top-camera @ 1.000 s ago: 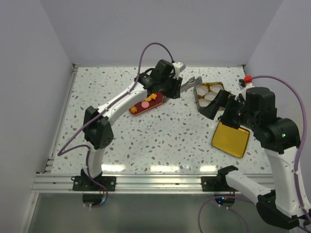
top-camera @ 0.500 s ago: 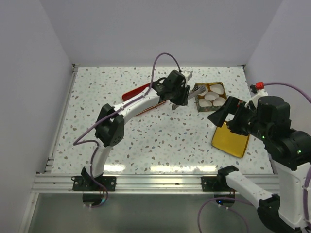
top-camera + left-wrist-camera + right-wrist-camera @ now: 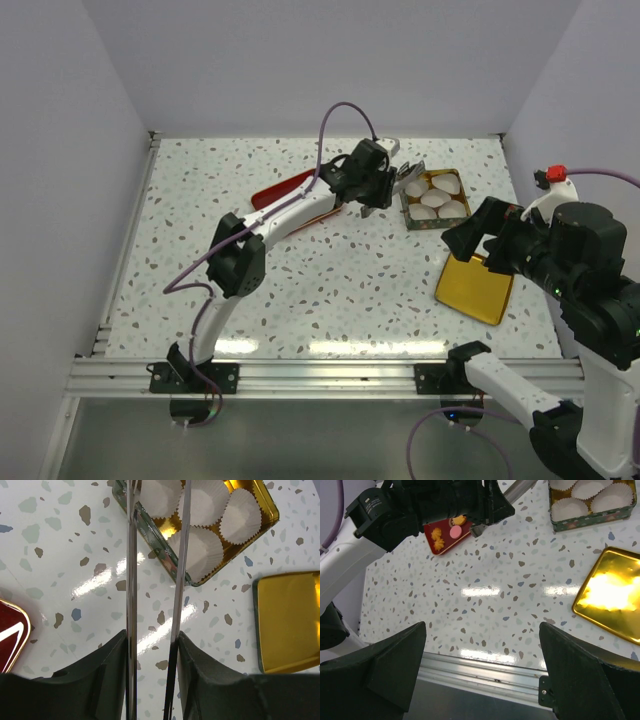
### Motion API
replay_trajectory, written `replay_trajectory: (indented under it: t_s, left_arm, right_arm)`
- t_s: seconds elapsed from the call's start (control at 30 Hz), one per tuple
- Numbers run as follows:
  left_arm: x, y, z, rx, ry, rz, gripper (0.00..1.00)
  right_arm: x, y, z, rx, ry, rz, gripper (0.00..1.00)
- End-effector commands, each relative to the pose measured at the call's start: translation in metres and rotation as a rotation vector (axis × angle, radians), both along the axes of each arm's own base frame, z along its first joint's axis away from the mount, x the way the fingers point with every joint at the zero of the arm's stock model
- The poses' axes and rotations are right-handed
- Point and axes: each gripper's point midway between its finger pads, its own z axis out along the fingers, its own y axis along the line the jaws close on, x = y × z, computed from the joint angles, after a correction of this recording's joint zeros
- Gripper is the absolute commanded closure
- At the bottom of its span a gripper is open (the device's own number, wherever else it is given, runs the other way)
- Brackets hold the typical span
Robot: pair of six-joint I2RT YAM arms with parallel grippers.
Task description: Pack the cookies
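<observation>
- The table [image 3: 330, 300] is white with lots of little grey and brown specks. Lights shine on it.
- Plain pale walls [image 3: 300, 60] stand on three sides. A metal rail [image 3: 320, 375] runs along the near edge, where the arms are bolted on.
- The left arm [image 3: 270, 215] is stretched far out to the back of the table. A purple cable [image 3: 345, 110] loops over it.
- The left gripper [image 3: 412, 170] has two long thin metal fingers [image 3: 131, 580]. They hang over the left wall of the tin [image 3: 580, 521].
- There is a thin gap between those fingers, and the table and the tin show through it. The tips run off the top of the wrist picture, so I cannot tell if they pinch anything.
- The right arm [image 3: 590, 290] is up high on the right side, bent back near its base.
- The right gripper [image 3: 482, 630] is spread wide, with nothing in it. It looks down at the table from above.
- The tin is gold inside and has white paper cups [image 3: 200, 550] in it.
- A gold lid [image 3: 475, 288] lies flat on the table, near the tin and closer to the arms.
- The cookies [image 3: 446, 534] lie on the red tray [image 3: 447, 544], left of the tin and well apart from it. I can see an orange one, a pink one and one more. The left arm hides part of the tray.
</observation>
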Motion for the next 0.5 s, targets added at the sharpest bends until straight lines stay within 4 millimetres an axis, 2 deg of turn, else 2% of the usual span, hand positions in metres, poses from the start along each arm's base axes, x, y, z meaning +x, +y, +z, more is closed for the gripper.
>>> replay_trajectory:
  t_s: [0.0,0.13,0.3,0.47]
  left_arm:
    - [0.014,-0.01,0.02,-0.04,-0.066,0.008,0.55]
    - [0.014,-0.011,0.017,-0.034,-0.066,0.002,0.48]
    - [0.014,-0.013,0.011,-0.031,-0.058,-0.009,0.46]
    - [0.014,-0.015,0.024,-0.049,-0.075,-0.014,0.46]
  right_arm:
    - [-0.027,-0.017,-0.031,-0.113,0.167,-0.002,0.01]
    - [-0.024,-0.019,-0.032,-0.129,0.165,-0.008,0.01]
    - [-0.025,-0.019,-0.035,-0.13,0.17,-0.01,0.01]
    - [-0.023,-0.017,-0.037,-0.119,0.178,-0.013,0.01]
